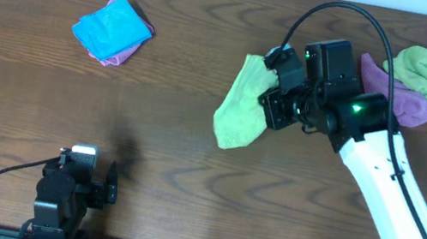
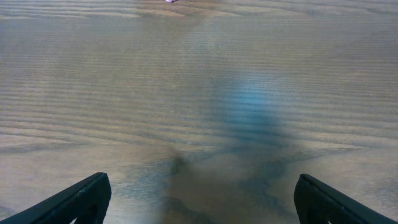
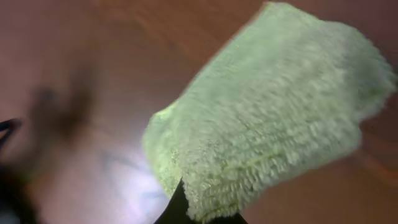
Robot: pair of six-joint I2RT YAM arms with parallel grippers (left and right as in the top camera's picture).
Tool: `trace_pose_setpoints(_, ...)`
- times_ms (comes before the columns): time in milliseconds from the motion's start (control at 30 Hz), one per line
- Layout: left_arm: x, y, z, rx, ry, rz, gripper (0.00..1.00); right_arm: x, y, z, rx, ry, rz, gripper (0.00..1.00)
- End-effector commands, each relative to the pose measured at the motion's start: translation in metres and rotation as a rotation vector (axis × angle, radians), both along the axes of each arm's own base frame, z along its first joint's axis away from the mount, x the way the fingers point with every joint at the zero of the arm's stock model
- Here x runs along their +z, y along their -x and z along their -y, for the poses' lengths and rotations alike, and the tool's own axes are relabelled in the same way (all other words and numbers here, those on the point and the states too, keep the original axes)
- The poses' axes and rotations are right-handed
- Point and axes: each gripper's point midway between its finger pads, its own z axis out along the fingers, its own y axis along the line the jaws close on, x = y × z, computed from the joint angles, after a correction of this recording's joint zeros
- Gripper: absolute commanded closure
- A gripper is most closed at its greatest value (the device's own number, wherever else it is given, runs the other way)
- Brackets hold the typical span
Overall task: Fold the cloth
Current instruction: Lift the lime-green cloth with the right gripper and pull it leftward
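A light green cloth (image 1: 242,107) hangs from my right gripper (image 1: 274,95) above the table's middle right. In the right wrist view the cloth (image 3: 273,106) fills about a third of the frame, and my right gripper (image 3: 202,211) is shut on its near edge. My left gripper (image 1: 90,181) rests near the table's front left edge. In the left wrist view its fingers (image 2: 202,199) are wide open over bare wood, with nothing between them.
A folded blue cloth on a pink one (image 1: 113,30) lies at the back left. A purple cloth (image 1: 404,98) and another green cloth (image 1: 420,69) lie bunched at the back right, behind my right arm.
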Motion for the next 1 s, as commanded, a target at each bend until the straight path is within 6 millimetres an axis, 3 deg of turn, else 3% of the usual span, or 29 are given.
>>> trace_pose_setpoints(0,-0.005,0.001,-0.001,-0.001,-0.009,-0.011,0.05,-0.017,-0.043,0.068,-0.337,0.223,0.055,0.98)
trace_pose_setpoints(67,-0.005,0.001,-0.001,-0.001,-0.009,-0.011,0.05,-0.02,-0.06,0.101,-0.481,0.266,0.076,0.75)
trace_pose_setpoints(133,-0.005,0.001,-0.001,-0.001,-0.009,-0.011,0.05,-0.021,-0.063,0.111,-0.505,0.25,0.069,0.23)
trace_pose_setpoints(200,-0.005,0.001,-0.001,-0.001,-0.009,-0.011,0.05,-0.02,-0.062,0.111,-0.499,0.221,0.054,0.03)
trace_pose_setpoints(467,-0.005,0.001,-0.001,-0.001,-0.009,-0.011,0.05,-0.024,-0.037,0.058,-0.32,0.035,-0.077,0.04)
trace_pose_setpoints(667,-0.005,0.001,-0.001,-0.001,-0.009,-0.011,0.05,-0.037,-0.031,0.046,-0.283,0.062,-0.11,0.08)
trace_pose_setpoints(800,-0.005,0.001,-0.001,-0.001,-0.009,-0.011,0.05,-0.067,-0.045,0.049,-0.295,0.113,-0.138,0.1)
trace_pose_setpoints(967,-0.005,0.001,-0.001,-0.001,-0.009,-0.011,0.05,-0.101,-0.081,0.046,-0.298,0.146,-0.083,0.13)
